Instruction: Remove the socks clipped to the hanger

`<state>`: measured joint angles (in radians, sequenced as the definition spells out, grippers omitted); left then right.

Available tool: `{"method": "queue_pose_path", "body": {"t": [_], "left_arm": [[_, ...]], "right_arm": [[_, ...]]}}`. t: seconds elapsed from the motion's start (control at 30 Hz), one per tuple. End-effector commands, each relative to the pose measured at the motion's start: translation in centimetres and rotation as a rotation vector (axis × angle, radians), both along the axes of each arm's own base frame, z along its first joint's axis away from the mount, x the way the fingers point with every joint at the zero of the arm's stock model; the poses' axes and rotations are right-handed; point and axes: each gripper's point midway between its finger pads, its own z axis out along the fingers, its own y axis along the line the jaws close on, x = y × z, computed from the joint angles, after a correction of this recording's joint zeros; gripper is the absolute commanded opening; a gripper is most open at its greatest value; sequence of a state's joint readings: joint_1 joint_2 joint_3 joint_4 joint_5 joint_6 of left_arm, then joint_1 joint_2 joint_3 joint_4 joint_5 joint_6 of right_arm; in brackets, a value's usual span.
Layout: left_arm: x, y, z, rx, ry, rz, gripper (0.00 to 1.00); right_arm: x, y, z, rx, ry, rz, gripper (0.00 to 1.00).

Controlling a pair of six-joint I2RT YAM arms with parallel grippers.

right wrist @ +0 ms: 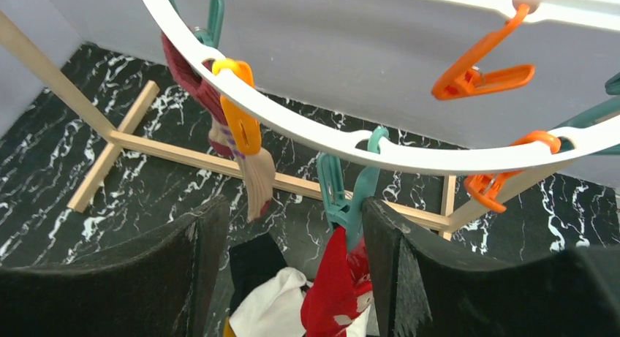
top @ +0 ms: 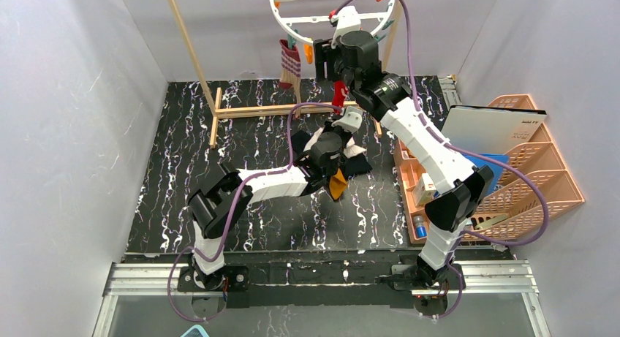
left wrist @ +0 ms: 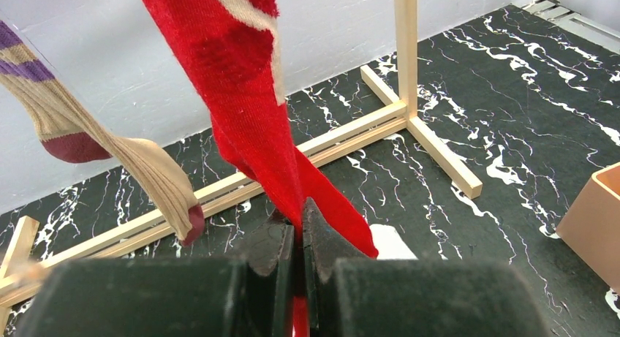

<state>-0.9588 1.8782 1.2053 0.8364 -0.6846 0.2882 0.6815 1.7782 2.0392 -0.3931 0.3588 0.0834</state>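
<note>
Black marbled tabletop (top: 183, 176) fills the walled booth from above, with bare room left of the hanger (top: 280, 15) and a peach rack (top: 541, 176) crowding the edge to its right. Below the hanger, our left gripper (top: 338, 107) pinches the red sock (top: 338, 92). Our right gripper (top: 327, 59) sits at the ring's near rim. Loose socks (top: 338, 183) lie under the left arm.

On the left wrist view, we see the left gripper (left wrist: 296, 235) pressed tight on the red sock (left wrist: 248, 96), with a striped sock (left wrist: 139, 161) dangling beside it.

On the right wrist view, under the hanger (right wrist: 292, 129), the right gripper (right wrist: 292, 227) stands wide apart around the teal clothespin (right wrist: 343, 194) that bites the red sock (right wrist: 333, 286). We cannot tell whether it touches the clothespin.
</note>
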Motion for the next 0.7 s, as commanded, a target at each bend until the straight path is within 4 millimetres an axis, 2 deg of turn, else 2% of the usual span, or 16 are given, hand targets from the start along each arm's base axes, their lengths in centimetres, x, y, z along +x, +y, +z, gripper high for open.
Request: {"method": "queue_pose_path", "body": {"t": [0.0,0.3,0.67], "left_arm": [[-0.5,0.0,1.0,-0.021,-0.008,0.007,0.00],[-0.6,0.1,0.9,-0.018,-0.006,0.002,0.00],[-0.9,0.4,0.7,-0.008,-0.003,-0.004,0.00]], "right_arm": [[0.1,-1.0,1.6,-0.020,-0.027,-0.055,0.74],[1.2,-1.4,0.5,-0.049,-0.027,-0.113,0.74],[2.6,-2.1,0.6,-0.070,-0.085,-0.174,0.74]]}}
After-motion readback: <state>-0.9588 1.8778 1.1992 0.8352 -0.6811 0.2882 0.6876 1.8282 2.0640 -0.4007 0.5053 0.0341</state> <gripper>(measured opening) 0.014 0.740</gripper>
